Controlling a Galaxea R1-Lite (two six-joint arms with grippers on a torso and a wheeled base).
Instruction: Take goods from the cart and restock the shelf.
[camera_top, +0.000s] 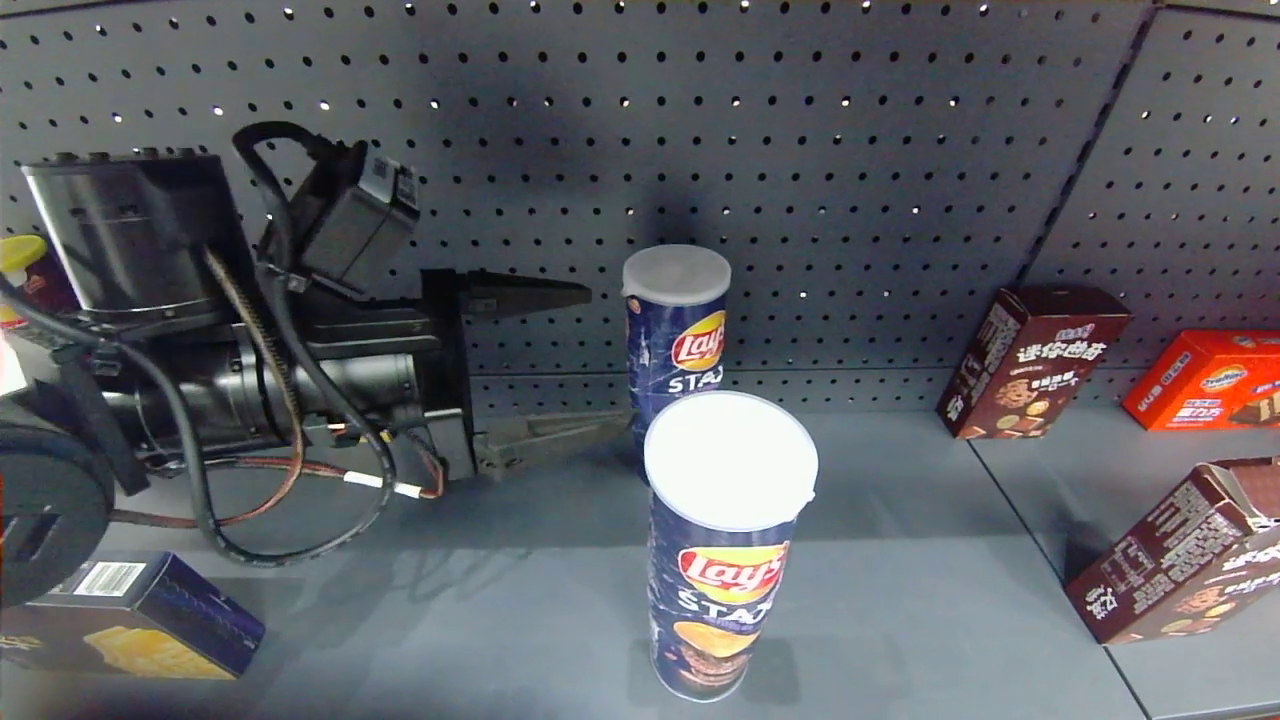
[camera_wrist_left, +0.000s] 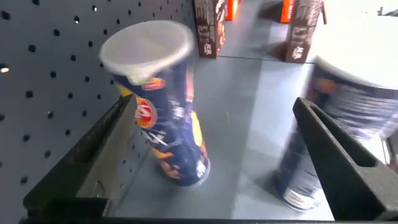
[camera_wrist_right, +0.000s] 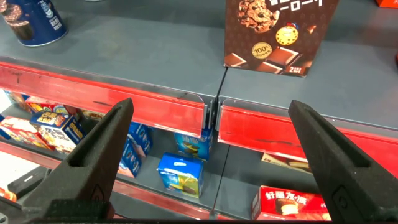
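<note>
1. Your left gripper (camera_top: 608, 358) is over the grey shelf (camera_top: 950, 600) with its fingers spread wide and nothing between them.
2. The rear chip can (camera_top: 677, 330) stands upright against the pegboard (camera_top: 800, 150), just off the left gripper's fingertips. In the left wrist view this can (camera_wrist_left: 165, 124) sits close beside one finger (camera_wrist_left: 93, 162); you cannot tell whether they touch.
3. The front chip can (camera_top: 722, 560) stands upright on the shelf, directly in front of the rear one.
4. Your right gripper (camera_wrist_right: 212, 107) is spread open and empty, facing the shelf's red front rail (camera_wrist_right: 155, 109).
5. To the right of the cans are an upright brown cookie box (camera_top: 1030, 360), a red box (camera_top: 1205, 380) and a second upright brown box (camera_top: 1180, 565).
6. A dark blue box (camera_top: 130, 620) lies at the shelf's front left, under the left arm.
</note>
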